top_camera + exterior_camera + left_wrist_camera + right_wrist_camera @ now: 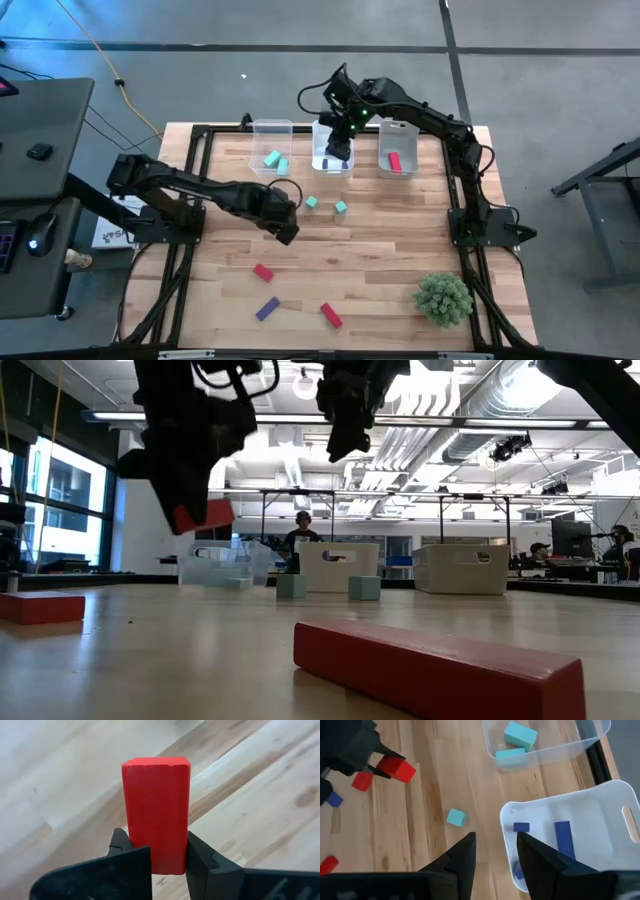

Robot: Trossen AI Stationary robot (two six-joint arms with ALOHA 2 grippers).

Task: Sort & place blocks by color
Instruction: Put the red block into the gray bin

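Overhead, left gripper mid-table, right gripper over the middle bin, low down, red block lifted clear of the table, left wrist, fingers clamped on it, right wrist, fingers apart, empty.

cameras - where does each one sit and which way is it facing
High: above the table, looking down; both arms show.
Low: at tabletop height, looking across; arms hang in from above.
Left wrist: on the left gripper, shut on the red block.
Right wrist: above the middle bin, fingers apart.
Shared: that red block shows in the low and right wrist views.
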